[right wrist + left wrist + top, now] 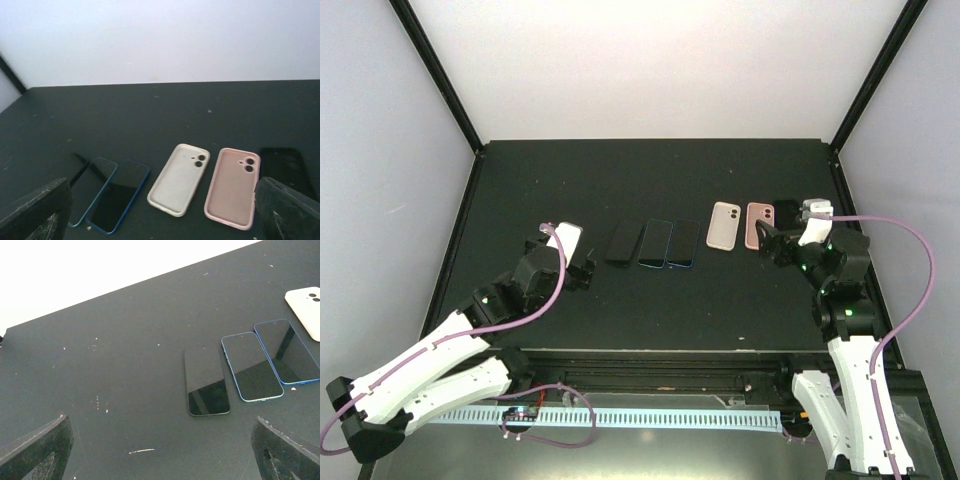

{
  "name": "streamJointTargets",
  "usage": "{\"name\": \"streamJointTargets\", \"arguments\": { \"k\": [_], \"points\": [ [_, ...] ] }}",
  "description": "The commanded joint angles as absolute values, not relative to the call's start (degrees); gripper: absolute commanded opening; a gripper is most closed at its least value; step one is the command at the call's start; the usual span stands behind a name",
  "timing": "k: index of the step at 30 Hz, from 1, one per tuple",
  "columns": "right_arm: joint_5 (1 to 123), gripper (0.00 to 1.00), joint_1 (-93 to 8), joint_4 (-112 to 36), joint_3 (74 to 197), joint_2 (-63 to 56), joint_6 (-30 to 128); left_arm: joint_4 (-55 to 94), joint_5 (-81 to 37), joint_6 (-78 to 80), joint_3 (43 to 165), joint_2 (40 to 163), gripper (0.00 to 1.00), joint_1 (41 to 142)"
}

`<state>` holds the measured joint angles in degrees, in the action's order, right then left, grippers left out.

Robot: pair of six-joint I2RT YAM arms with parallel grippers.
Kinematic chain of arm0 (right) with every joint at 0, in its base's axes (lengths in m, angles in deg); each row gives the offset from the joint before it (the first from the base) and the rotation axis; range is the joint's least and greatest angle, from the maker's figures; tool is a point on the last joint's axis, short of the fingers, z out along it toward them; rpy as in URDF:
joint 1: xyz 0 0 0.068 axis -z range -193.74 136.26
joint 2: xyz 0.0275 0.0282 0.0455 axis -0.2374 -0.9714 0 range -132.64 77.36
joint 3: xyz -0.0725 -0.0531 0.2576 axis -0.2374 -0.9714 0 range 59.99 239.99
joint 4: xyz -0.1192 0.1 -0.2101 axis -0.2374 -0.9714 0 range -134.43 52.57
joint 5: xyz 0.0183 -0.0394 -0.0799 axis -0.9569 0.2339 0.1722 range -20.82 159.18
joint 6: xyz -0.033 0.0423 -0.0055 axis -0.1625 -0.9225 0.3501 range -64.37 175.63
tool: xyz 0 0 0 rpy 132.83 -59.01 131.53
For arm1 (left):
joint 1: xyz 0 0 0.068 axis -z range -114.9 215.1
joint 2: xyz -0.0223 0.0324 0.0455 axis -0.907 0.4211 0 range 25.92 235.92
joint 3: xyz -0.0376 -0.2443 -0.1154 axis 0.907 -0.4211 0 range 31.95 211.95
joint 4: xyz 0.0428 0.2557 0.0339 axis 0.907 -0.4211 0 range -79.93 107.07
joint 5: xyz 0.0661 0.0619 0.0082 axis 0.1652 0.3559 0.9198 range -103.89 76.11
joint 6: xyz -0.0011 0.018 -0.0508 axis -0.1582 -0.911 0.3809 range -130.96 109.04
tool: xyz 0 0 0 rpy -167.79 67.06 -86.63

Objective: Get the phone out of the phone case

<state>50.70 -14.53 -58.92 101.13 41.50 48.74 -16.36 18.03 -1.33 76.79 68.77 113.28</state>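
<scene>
Well, you had both arms low over the desk point(570, 180) with nothing held. Your left fingers point(37, 452) stood wide apart, near and left of the black phone point(206, 382). That phone lay screen up, leftmost in a row at mid-desk, with the first blue-rimmed phone point(251, 367) just right of it and the second blue-rimmed phone point(287, 351) beside that. Your right fingers point(35, 212) were spread wide too, close to the pink case point(232, 187). The cream case point(179, 179) lay just left of the pink one and the black case point(281, 165) just right. Whether those blue rims were cases, you couldn't tell.
</scene>
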Motion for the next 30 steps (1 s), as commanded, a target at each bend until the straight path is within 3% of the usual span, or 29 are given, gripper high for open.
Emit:
{"name": "streamJointTargets", "arguments": {
  "k": [1,30],
  "points": [
    [60.2,1.00,-14.2,-55.0,102.5,41.9,44.8,-15.8,20.4,-0.5,76.8,68.3,0.99,112.9],
    [52.9,1.00,-14.2,-54.5,100.9,43.3,46.4,-16.1,19.9,-1.4,76.4,68.3,0.99,112.9]
  ]
}}
